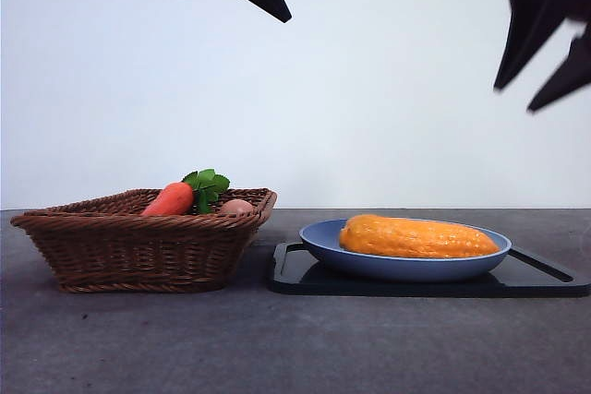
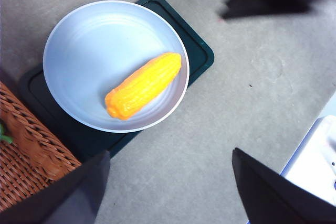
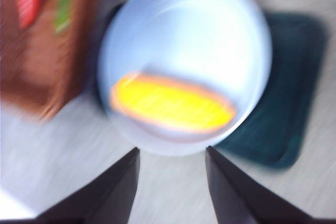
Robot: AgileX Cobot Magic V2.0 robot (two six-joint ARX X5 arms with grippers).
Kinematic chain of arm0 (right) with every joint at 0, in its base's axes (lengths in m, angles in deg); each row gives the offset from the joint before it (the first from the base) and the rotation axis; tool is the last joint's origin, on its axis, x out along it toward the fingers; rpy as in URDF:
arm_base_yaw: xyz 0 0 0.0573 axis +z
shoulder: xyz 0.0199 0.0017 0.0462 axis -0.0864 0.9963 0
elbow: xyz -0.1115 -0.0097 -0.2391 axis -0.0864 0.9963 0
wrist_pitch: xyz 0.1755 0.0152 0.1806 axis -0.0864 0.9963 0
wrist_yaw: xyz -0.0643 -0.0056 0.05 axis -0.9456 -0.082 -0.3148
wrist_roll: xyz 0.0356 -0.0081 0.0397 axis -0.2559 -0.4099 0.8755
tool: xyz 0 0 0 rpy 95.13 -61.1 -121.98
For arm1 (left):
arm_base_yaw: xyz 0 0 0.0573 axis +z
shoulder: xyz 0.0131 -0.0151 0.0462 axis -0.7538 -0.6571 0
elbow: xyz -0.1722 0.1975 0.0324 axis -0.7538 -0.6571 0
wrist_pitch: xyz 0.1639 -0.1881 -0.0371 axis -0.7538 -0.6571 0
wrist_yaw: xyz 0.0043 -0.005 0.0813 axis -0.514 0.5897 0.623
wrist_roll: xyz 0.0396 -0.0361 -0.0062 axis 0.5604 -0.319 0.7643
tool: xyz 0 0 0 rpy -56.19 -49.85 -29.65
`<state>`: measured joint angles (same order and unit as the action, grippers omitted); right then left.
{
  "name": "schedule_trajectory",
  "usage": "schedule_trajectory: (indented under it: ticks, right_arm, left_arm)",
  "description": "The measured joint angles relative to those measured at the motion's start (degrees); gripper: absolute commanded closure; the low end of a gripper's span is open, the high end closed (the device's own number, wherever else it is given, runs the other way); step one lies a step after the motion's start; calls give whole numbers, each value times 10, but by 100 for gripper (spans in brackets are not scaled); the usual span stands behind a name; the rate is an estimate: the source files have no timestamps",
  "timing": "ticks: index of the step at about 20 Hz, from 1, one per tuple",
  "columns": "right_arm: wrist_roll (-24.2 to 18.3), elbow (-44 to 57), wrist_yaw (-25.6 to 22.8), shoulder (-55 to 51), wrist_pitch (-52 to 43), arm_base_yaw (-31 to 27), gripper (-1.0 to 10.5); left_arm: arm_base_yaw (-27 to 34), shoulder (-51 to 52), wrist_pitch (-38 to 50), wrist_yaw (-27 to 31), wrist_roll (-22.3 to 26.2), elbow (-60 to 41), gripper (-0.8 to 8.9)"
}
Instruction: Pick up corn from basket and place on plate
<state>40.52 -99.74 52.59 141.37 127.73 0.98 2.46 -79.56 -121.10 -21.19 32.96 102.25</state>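
Observation:
The yellow-orange corn (image 1: pixel 416 237) lies on its side in the light-blue plate (image 1: pixel 406 268), with nothing touching it. The left wrist view has the corn (image 2: pixel 143 85) lying across the plate (image 2: pixel 105 40), far below my left gripper (image 2: pixel 170 153), which is open and empty. My right gripper (image 3: pixel 172 149) also hangs open and empty above the corn (image 3: pixel 173 103) and the plate (image 3: pixel 194 35); that picture is blurred. The wicker basket (image 1: pixel 138 246) stands left of the plate. Black jaws hang high at the front view's top centre and top right.
The plate rests on a flat black tray (image 1: pixel 305 274). A red-orange carrot (image 1: pixel 169 200) with green leaves and a small pinkish egg (image 1: pixel 236 207) lie in the basket. A white object (image 2: pixel 320 161) sits at the table's side in the left wrist view.

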Motion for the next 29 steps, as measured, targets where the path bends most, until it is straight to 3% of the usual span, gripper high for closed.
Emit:
schedule_trajectory:
  ticks: [4, 10, 19, 29]
  right_arm:
    - [-18, 0, -1, -83, 83, 53, 747]
    - [-43, 0, -53, -123, 147, 137, 945]
    - [-63, 0, -55, -123, 108, 182, 945]
    - [-63, 0, -55, -123, 57, 181, 945]
  left_arm:
    - [0, 0, -1, 0, 0, 0, 555]
    - [0, 0, -13, 0, 0, 0, 809]
    - [0, 0, -15, 0, 0, 0, 810]
    - [1, 0, 122, 0, 0, 0, 809]
